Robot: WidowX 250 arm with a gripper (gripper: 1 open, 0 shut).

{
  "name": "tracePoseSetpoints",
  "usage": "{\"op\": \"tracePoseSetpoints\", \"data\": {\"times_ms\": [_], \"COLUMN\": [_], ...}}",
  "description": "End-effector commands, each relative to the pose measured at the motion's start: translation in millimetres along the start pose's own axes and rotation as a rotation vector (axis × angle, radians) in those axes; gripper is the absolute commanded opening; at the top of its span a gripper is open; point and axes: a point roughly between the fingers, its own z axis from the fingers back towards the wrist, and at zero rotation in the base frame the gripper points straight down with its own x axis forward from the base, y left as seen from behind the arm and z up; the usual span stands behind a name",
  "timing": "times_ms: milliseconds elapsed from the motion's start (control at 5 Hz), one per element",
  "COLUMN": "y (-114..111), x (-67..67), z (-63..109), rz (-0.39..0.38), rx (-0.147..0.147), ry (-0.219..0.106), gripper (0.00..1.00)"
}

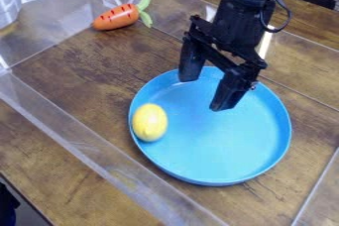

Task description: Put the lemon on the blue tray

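The lemon [151,122] lies on the blue tray [252,156] near its left rim, below and left of the pincer [212,83], which hangs spread and empty above. It looks light, firm and smooth (likely to roll); best gripped across its middle.

Evenly and softly lit, bright enough for full colour, with no hard shadows. Only a faint dark patch on the blue tray [259,136] directly beneath the open gripper [209,83]. Pale glare along the clear panel [59,121] far left of the gripper. Small, low-resolution and soft throughout, blurriest around the gripper's fingers [228,91] and toward the top edge.
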Motion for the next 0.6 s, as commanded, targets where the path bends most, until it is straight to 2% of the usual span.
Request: {"op": "tracePoseSetpoints", "data": {"times_ms": [0,400], "y": [8.2,30.3], "x": [5.1,-16.7], "z": [13.1,44.8], "rz": [-0.023,0.044], "rx": [0.019,0.013], "ry": [-0.076,-0.074], "gripper": [1.00,1.00]}}
